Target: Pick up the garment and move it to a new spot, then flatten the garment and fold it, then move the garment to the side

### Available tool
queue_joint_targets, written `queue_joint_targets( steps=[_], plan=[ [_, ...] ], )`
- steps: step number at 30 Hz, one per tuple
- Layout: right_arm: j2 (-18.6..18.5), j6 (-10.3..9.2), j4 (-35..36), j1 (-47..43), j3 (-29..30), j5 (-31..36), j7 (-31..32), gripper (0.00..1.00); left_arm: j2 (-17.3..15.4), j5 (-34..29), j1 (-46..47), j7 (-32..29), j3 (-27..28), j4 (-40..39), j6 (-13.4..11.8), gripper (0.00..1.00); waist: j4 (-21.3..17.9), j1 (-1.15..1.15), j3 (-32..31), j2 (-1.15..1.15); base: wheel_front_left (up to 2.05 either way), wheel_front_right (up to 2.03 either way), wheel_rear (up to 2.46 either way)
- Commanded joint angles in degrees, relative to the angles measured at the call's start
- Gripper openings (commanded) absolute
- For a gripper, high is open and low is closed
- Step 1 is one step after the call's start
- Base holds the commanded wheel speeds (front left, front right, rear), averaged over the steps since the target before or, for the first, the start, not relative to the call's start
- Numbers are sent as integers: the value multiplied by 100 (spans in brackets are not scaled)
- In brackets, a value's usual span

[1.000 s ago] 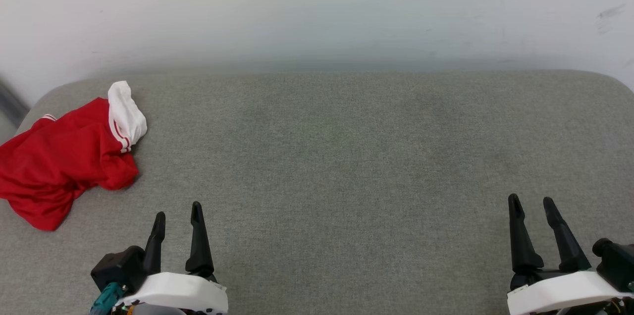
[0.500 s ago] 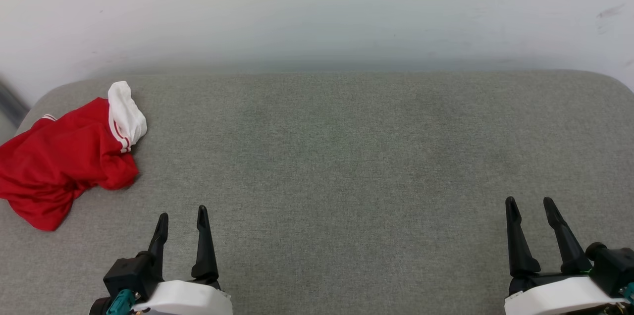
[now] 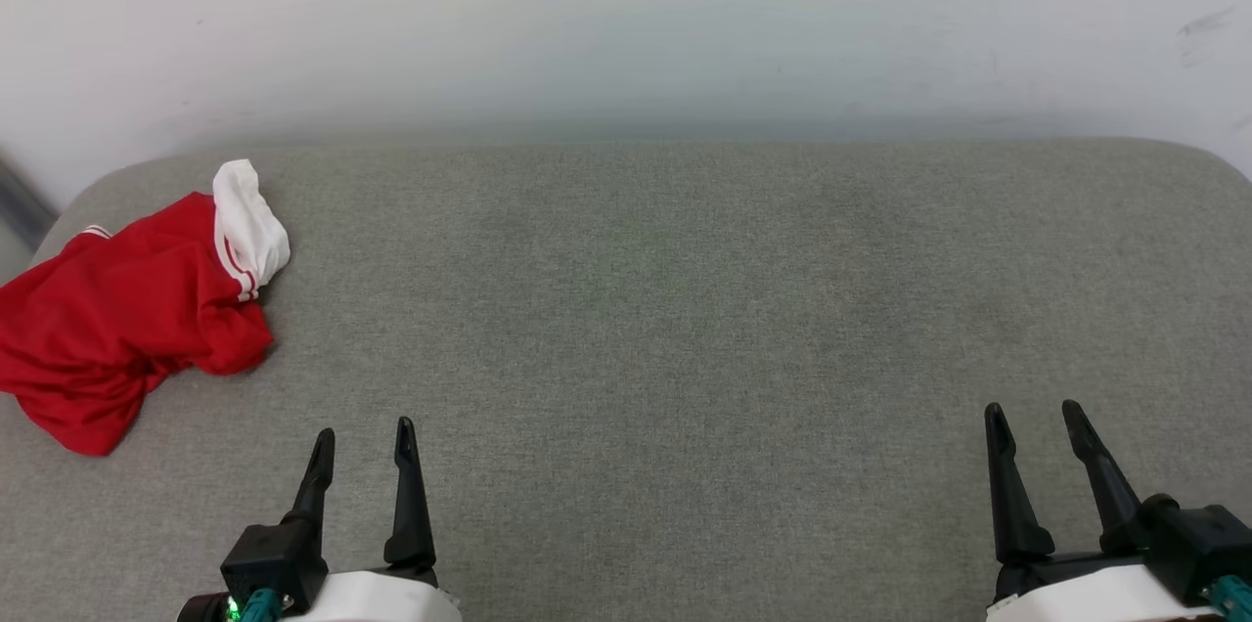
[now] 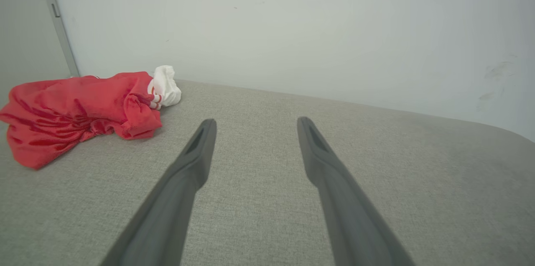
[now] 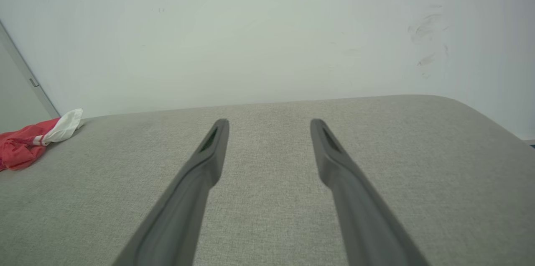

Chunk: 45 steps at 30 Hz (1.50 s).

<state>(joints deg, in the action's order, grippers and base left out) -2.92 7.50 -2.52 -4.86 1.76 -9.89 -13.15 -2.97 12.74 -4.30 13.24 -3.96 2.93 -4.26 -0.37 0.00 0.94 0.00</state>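
The shirt point(image 3: 127, 319) lay in a crumpled red heap at the far left of the head view, about midway up the frame, on the left end of the grey fabric-covered counter point(image 3: 685, 309). One white sleeve point(image 3: 249, 226) with its striped trim stuck up at the heap's upper right, toward the wall point(image 3: 626, 16). No printed number could be seen among the folds. Part of the heap reached the left edge of the frame, and I could not tell whether it hung over the counter's edge there.

The left end effector point(image 3: 364, 428) sat at the lower left of that view, below and to the right of the shirt and apart from it, its two dark fingers spread with nothing between them. The right end effector point(image 3: 1033, 407) sat at the lower right, well apart from the shirt, and was likewise spread and empty. In both wrist views the fingers pointed across bare counter toward the wall, with the shirt off to the left.

By my reading the task had barely begun. The shirt was not yet grasped, so the pickup, the move to a new spot, the flattening, the folding and the final shift to the side were all left to do. The left arm looked the better placed to reach it.
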Motion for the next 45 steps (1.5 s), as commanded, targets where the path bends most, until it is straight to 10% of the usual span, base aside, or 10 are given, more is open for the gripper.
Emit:
queue_joint_targets(
  steps=[1,32,45],
  plan=[
    [6,-2,55,-69,-20,118,-56,100,6,-97,-29,44,-7,-23,13,100,-2,0,3,0,0,0,0],
    [8,-2,-53,-139,-3,163,-207,100,11,-268,-5,198,72,136,32,100,-18,0,74,0,0,0,0],
    [9,-2,159,-128,-135,233,-207,100,10,-237,16,198,275,68,23,100,640,0,83,0,0,0,0]
  ],
)
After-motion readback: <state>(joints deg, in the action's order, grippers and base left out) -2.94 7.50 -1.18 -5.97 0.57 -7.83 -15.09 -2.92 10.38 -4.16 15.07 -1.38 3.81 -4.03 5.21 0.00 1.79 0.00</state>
